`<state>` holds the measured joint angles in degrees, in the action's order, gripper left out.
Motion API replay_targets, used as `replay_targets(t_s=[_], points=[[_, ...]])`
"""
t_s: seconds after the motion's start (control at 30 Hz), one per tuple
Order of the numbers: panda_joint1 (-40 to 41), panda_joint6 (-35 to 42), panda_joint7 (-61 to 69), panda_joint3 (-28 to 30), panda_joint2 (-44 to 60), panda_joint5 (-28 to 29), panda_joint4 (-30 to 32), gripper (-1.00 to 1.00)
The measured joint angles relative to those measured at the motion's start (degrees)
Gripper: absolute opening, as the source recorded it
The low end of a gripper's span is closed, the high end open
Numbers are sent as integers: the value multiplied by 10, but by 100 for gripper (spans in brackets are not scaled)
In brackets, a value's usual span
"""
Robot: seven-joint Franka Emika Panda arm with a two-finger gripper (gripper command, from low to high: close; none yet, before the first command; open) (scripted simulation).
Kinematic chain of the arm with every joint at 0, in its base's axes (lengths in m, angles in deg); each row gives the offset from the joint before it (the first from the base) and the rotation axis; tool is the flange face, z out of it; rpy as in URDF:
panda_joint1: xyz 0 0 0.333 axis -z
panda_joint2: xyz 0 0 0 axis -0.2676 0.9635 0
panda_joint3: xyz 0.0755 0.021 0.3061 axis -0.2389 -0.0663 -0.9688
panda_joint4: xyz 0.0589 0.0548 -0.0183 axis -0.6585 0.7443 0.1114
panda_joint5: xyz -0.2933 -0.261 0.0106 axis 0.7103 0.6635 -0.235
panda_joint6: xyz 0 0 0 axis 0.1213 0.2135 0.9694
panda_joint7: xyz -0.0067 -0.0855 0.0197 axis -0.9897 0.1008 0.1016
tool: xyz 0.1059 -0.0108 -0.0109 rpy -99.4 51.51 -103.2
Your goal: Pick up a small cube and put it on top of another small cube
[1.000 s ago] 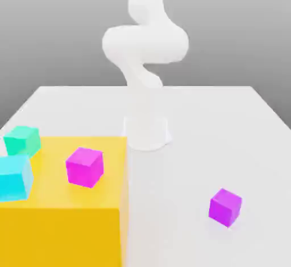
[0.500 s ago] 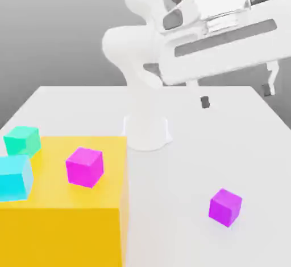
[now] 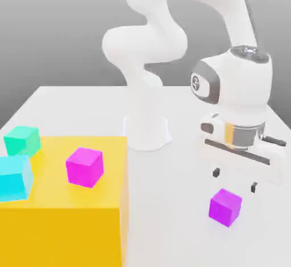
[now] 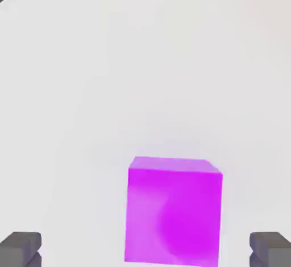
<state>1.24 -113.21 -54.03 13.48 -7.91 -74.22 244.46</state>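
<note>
Beneath spread claw [image 3: 234, 180], smooth square-edged violet cube [image 3: 225, 206]

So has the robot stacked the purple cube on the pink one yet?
Not yet. Nothing is stacked: the violet cube sits on the white table, and the pink cube waits on the yellow block. Right now the open gripper hovers above the violet cube without touching it. Grabbing, carrying and stacking are all left.
</note>
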Motion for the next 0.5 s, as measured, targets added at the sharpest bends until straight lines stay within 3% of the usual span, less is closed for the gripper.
replay_targets(t_s=[0.27,0.3,0.5], points=[[-44,-84,-68,62,107,84,-18,0],[-48,-91,-70,66,116,87,-20,-100],[-50,-96,-72,69,120,88,-21,-100]])
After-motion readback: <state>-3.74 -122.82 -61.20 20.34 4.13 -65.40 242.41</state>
